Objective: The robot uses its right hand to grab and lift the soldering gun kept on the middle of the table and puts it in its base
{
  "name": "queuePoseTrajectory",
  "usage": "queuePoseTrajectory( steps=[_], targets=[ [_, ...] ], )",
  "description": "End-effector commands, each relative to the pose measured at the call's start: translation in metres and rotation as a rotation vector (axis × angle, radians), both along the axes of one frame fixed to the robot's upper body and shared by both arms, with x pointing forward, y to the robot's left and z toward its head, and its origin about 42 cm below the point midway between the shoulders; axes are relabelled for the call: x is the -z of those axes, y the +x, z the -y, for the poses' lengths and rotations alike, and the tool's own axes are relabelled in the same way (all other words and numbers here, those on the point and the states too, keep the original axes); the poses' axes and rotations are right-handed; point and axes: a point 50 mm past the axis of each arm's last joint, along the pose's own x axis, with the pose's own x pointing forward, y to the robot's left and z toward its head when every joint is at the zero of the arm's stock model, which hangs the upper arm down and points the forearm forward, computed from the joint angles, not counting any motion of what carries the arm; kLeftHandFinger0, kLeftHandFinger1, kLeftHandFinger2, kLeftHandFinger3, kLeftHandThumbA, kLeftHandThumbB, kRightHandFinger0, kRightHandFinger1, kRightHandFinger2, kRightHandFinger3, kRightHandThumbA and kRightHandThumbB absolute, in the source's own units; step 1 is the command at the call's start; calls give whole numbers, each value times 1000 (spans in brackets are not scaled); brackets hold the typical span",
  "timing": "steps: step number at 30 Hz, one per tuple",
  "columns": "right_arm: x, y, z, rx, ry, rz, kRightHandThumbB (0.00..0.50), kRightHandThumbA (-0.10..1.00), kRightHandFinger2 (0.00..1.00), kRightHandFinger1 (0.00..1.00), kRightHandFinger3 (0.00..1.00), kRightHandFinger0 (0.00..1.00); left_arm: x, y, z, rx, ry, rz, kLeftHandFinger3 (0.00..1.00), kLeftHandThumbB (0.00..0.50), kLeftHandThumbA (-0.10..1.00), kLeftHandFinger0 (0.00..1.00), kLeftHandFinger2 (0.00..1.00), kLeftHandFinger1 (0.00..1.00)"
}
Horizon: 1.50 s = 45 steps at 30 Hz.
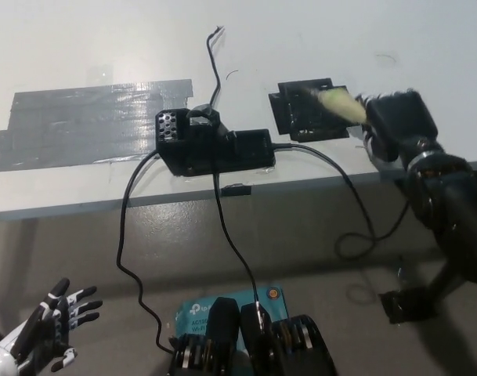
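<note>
White table (316, 47) takes up the top half, with a big patch of grey duct tape (89, 121) stuck on it. Below the edge it's plain grey floor (58, 243), with dark shadows across it.

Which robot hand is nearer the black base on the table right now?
Right. The black right robot hand holds the soldering gun to the right of the black base; the white left robot hand is held open off the near edge of the table.

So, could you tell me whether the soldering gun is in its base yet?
Not yet: the right robot hand holds the soldering gun to the right of the black base.
</note>
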Motion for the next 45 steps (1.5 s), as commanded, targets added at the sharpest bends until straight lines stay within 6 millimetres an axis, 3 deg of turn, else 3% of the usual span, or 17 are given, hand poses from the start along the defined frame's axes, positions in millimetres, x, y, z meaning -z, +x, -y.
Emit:
queuePoseTrajectory(
  steps=[1, 5, 7, 8, 9, 10, 12, 18, 21, 22, 23, 29, 31, 32, 34, 39, 45],
  targets=[
    [-69, 13, -13, -81, 81, 178, 191, -98, 476, 195, 127, 0, -12, 2, -8, 24, 24, 51, 1000, 330, 1000, 1000, 1000, 1000],
    [-83, 12, -22, -176, 114, 225, 58, -100, 557, 187, 26, 0, -12, 1, -7, 25, 23, 48, 1000, 272, 1000, 1000, 1000, 1000],
    [-88, 12, -25, -220, 106, 228, 63, -100, 582, 210, 52, 0, -12, 1, -7, 28, 20, 50, 1000, 266, 1000, 1000, 1000, 1000],
    [-90, 11, -27, -251, 111, 230, 23, -100, 580, 215, 40, 0, -11, 1, -6, 28, 18, 49, 1000, 267, 1000, 1000, 1000, 1000],
    [-93, 11, -28, -297, 77, 239, 65, -100, 602, 234, 62, 0, -11, 1, -6, 28, 17, 50, 1000, 261, 1000, 1000, 1000, 1000],
    [-96, 10, -30, -340, 78, 222, 37, -100, 620, 253, 102, 0, -11, 1, -7, 29, 19, 49, 1000, 270, 1000, 1000, 1000, 1000],
    [-99, 8, -31, -382, 78, 210, 27, -100, 574, 247, 133, 0, -11, 1, -7, 29, 24, 49, 1000, 275, 1000, 1000, 1000, 1000],
    [-105, 5, -31, -476, 160, -21, 2, -50, 728, 369, 536, 3, -10, 1, -7, 20, 12, 44, 1000, 282, 1000, 1000, 1000, 1000],
    [-111, -1, -27, -471, 127, -53, 0, -100, 737, 374, 623, 0, -9, 1, -7, 27, 10, 39, 1000, 278, 1000, 1000, 1000, 1000],
    [-114, -3, -25, -477, 78, -41, 2, -100, 730, 406, 611, 57, -9, 1, -7, 26, 9, 39, 1000, 282, 1000, 1000, 1000, 1000],
    [-115, -3, -24, -479, 67, -40, 0, -100, 669, 321, 589, 8, -9, 2, -7, 26, 10, 37, 1000, 286, 1000, 1000, 1000, 1000],
    [-113, -2, -9, -500, 14, -15, 0, -71, 563, 196, 508, 0, -6, -1, -6, 26, 17, 33, 1000, 292, 1000, 1000, 1000, 1000],
    [-114, -1, -5, -490, 20, -27, 0, -9, 465, 153, 371, 0, -5, -1, -7, 16, 13, 28, 1000, 283, 1000, 1000, 1000, 1000],
    [-116, 0, -3, -493, 17, -22, 13, -82, 495, 219, 362, 52, -6, -1, -7, 21, 13, 29, 1000, 274, 1000, 1000, 1000, 1000],
    [-118, 0, -1, -495, 6, -3, 0, -100, 377, 115, 346, 0, -7, -1, -6, 19, 13, 24, 1000, 275, 1000, 1000, 1000, 1000],
    [-119, -1, 1, -517, -45, 29, 0, -100, 833, 418, 647, 0, -5, -3, -6, 20, 13, 15, 1000, 267, 1000, 1000, 1000, 1000],
    [-118, -3, -2, -551, -85, 45, 14, -100, 808, 424, 759, 0, -4, -6, -5, 29, 26, 24, 1000, 263, 1000, 1000, 1000, 1000]
  ],
)
